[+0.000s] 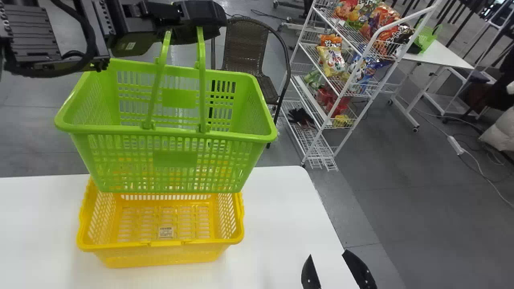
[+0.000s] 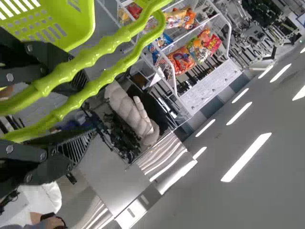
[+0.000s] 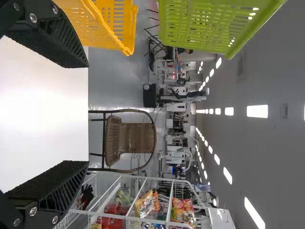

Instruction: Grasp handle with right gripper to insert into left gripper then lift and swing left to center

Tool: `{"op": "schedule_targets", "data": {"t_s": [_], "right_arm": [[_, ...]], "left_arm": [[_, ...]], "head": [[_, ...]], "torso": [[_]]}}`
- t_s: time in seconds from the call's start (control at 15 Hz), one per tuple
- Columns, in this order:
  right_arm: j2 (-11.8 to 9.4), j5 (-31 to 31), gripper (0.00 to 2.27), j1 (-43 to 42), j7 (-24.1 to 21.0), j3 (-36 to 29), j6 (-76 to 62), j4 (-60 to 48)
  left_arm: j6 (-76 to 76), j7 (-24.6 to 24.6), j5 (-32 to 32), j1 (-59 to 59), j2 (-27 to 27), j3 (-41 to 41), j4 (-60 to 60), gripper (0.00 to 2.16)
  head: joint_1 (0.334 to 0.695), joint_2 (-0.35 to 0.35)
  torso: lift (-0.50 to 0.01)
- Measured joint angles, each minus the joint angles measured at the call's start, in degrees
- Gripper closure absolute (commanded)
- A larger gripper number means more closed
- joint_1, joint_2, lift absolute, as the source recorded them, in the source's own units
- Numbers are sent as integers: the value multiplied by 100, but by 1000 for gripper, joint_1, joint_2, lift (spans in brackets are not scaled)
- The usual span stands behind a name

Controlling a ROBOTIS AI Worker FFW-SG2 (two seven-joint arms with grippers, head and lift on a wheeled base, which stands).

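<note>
A white table (image 1: 277,208) lies under the yellow basket (image 1: 160,243), and a brown chair (image 1: 245,48) and a white rack of snacks (image 1: 341,68) stand on the gray floor past it. The green basket (image 1: 174,160) is up above the far side of the yellow basket, with its open top facing up. Its handles (image 1: 202,80) go up from its rims to the left gripper (image 2: 89,109), high up past the yellow basket. The two long, bumpy bars run side by side on a slant across that gripper, so the left one is much nearer to them. The right gripper (image 1: 329,257) is well apart, over the table to the right of the yellow basket and on its near side. I think it has to go up, left and away, over the yellow basket, to get to the handles. Its two black fingers (image 3: 52,40) are wide apart, with nothing in them. The left one's fingers (image 2: 43,155) are spread too, and I can't tell if the bars sit safely between them, so they might slip.
</note>
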Motion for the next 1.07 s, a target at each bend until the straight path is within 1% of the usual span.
{"op": "schedule_targets", "data": {"t_s": [0.4, 0.53, 0.93, 1.07], "right_arm": [[0, -13, 97, 12, 0, -9, -49, 3], [-1, -31, 97, 18, 0, -37, -59, 3], [-18, -27, 97, 20, 7, -56, -27, 4], [-18, -26, 97, 20, 9, -52, -21, -2]], "left_arm": [[409, -164, 61, -130, 0, 58, 123, 1885], [629, -212, 65, -190, 138, 84, 128, 1885], [928, -260, 502, -23, 1425, 444, 129, 1885], [936, -255, 648, 50, 1867, 698, 138, 1885]], "head": [[695, -350], [695, -350], [695, -348], [695, -299]], "torso": [[0], [0], [0], [0]]}}
